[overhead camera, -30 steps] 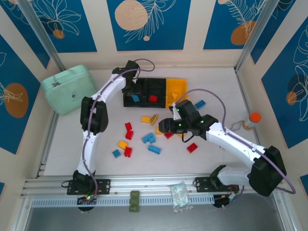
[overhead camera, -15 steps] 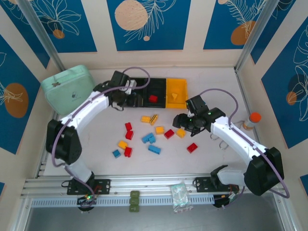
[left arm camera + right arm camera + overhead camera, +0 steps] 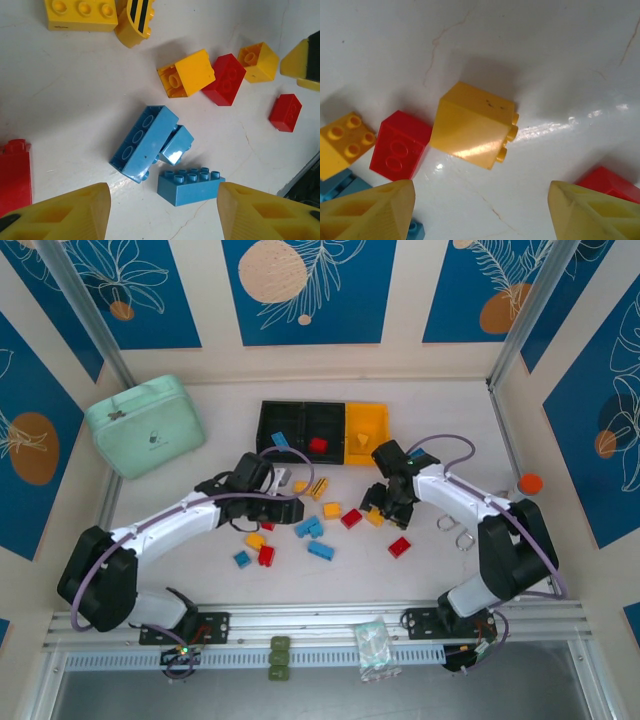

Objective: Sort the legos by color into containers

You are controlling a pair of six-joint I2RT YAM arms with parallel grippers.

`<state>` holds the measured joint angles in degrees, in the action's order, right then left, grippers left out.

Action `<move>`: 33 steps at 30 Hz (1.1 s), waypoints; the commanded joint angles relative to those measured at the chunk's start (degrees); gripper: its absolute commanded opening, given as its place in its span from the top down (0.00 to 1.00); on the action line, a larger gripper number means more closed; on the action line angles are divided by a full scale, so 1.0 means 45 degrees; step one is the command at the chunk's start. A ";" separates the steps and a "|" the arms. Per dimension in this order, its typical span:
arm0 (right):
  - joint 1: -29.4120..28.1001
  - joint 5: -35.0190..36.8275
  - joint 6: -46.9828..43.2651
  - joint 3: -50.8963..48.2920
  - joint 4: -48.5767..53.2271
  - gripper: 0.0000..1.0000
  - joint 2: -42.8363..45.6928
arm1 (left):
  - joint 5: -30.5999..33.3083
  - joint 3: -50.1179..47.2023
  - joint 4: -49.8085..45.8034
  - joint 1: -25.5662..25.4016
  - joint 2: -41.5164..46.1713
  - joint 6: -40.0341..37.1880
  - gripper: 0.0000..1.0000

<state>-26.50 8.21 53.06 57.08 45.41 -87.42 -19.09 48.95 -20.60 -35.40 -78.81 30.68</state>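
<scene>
Yellow plastic tips frame both wrist views, only their ends in shot. My left gripper [image 3: 161,216] stands open, nothing between its fingers [image 3: 65,212]. Just ahead of the gap lie three blue legos [image 3: 144,146], two leaning together and a flat blue block [image 3: 190,187] nearest the tips. Farther ahead a yellow cube [image 3: 186,73] touches a red brick [image 3: 225,80]. Another red piece [image 3: 15,170] beside one fingertip is cut by the frame edge. The striped brick [image 3: 136,22] at the far edge is cropped, and a yellow-and-black shape [image 3: 305,60] off to the side is too cut off to name. My right gripper [image 3: 481,212] is also spread wide and holds nothing. A tipped yellow brick [image 3: 472,125] lies ahead of its gap, a red block [image 3: 400,152] just beside it. A blue corner [image 3: 342,184] hides behind one tip, a red corner [image 3: 607,182] behind the other. From above, the containers [image 3: 303,406] stand well beyond both grippers, with blue, red and yellow pieces inside.
</scene>
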 commanded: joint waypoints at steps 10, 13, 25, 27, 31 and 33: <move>0.0088 0.0327 0.0651 0.0924 -0.0776 0.36 -0.2063 | -0.0016 -0.0114 0.0948 -0.0431 -0.0308 0.0574 0.42; 0.0088 0.0271 0.0622 0.0880 -0.0890 0.44 -0.2164 | 0.0080 -0.0222 0.0942 -0.0467 -0.0281 0.0633 0.43; 0.0069 0.0634 -0.0304 0.1195 -0.0377 0.63 -0.1121 | 0.0180 -0.0234 0.1247 -0.0555 -0.0242 0.1029 0.43; 0.0106 0.0694 -0.0560 0.1557 -0.0198 0.63 -0.0923 | 0.0221 -0.0160 0.1300 -0.0558 -0.0177 0.1170 0.43; 0.0401 0.0778 -0.1280 0.2756 0.0134 0.63 -0.1083 | 0.0278 -0.0077 0.1374 -0.0559 -0.0017 0.1439 0.43; 0.0660 0.0696 -0.1613 0.3452 0.0186 0.63 -0.1399 | 0.0278 -0.0077 0.1358 -0.0562 0.0051 0.1547 0.43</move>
<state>-24.99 10.76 48.95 68.71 44.42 -93.54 -18.50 47.86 -15.40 -37.32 -79.90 36.23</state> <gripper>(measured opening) 0.405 0.573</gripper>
